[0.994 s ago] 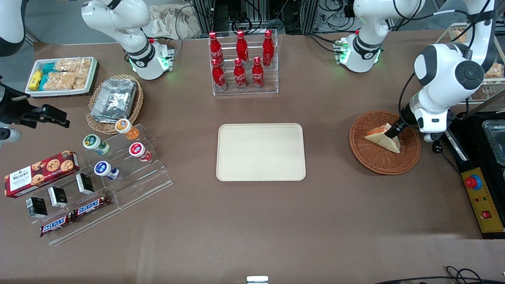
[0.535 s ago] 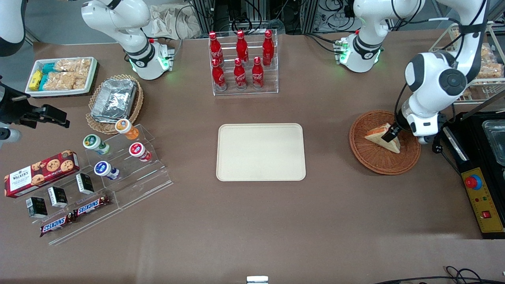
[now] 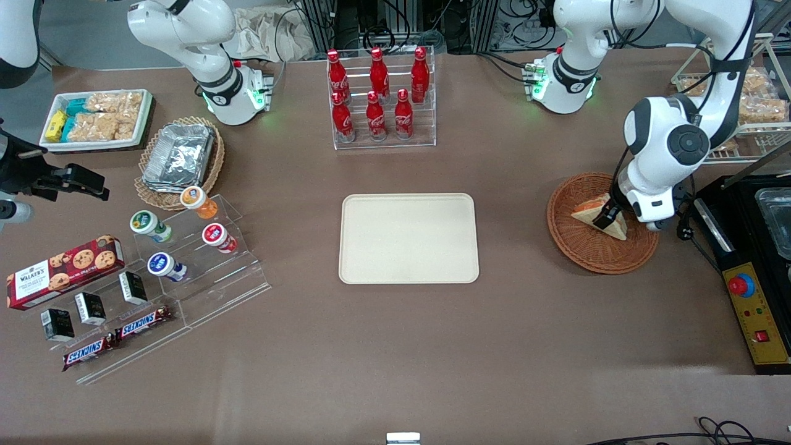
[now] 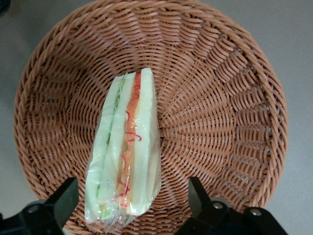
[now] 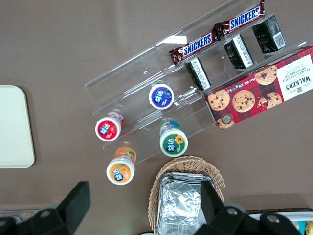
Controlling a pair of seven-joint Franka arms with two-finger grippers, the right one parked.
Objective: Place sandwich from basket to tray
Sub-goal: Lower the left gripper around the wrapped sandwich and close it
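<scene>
The sandwich (image 4: 128, 147), a plastic-wrapped wedge of pale bread with orange-red and green filling, lies in the round reddish-brown woven basket (image 4: 220, 98) toward the working arm's end of the table. My gripper (image 4: 131, 198) hangs low over it and is open, its black fingers (image 4: 65, 199) straddling the wedge's wide end. One finger is close to the wrap and the other stands apart from it. In the front view the gripper (image 3: 603, 217) covers part of the sandwich (image 3: 586, 214) in the basket (image 3: 581, 254). The cream tray (image 3: 408, 238) lies bare at mid-table.
A clear rack of red cola bottles (image 3: 378, 99) stands farther from the front camera than the tray. A black appliance (image 3: 763, 216) and yellow control box (image 3: 757, 315) sit beside the basket. A wire rack of snacks (image 3: 751, 105) stands near the working arm.
The working arm has swung toward the tray's side and the gripper has shifted a little along the sandwich. The sandwich and basket have not moved.
</scene>
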